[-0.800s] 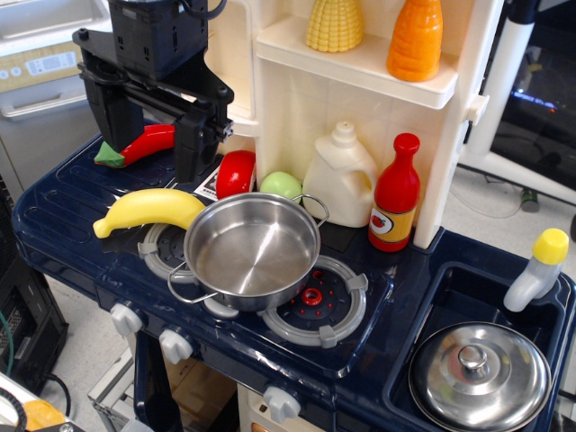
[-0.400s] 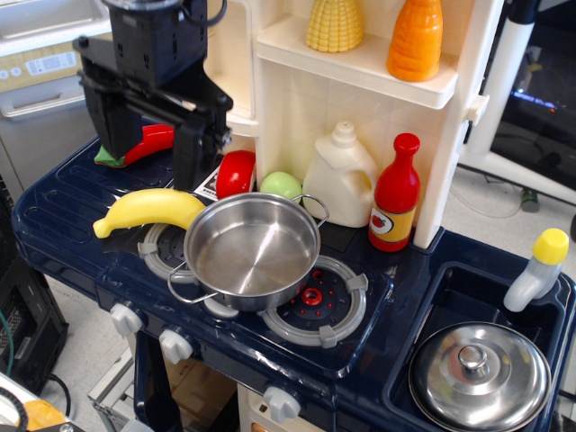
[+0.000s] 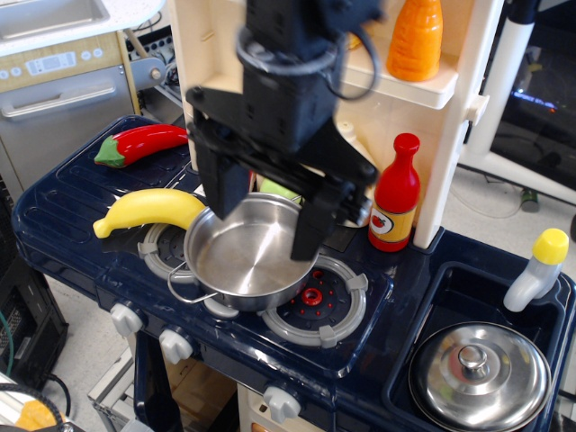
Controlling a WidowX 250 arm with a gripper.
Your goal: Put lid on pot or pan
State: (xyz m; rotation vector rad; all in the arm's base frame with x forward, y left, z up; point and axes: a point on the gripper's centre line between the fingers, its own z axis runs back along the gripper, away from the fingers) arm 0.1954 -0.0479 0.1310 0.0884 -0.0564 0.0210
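The shiny steel pot (image 3: 243, 261) with two wire loop handles stands uncovered on the toy stove, between the two burners. The round domed steel lid (image 3: 479, 376) with its small knob lies in the sink at the lower right. My black gripper (image 3: 263, 227) hangs open and empty above the pot, one finger (image 3: 220, 193) over its left rim and the other over its right rim. The lid is far to the right of the gripper.
A yellow banana (image 3: 147, 209) and a red chili pepper (image 3: 144, 143) lie left of the pot. A red ketchup bottle (image 3: 395, 194) stands behind the stove. A yellow-topped toy faucet stands at the sink's far edge. An orange bottle (image 3: 416, 38) stands on the shelf above.
My gripper has swung from the back left, over the chili pepper, to the right and forward; it now hangs over the pot. Pot and lid have not moved.
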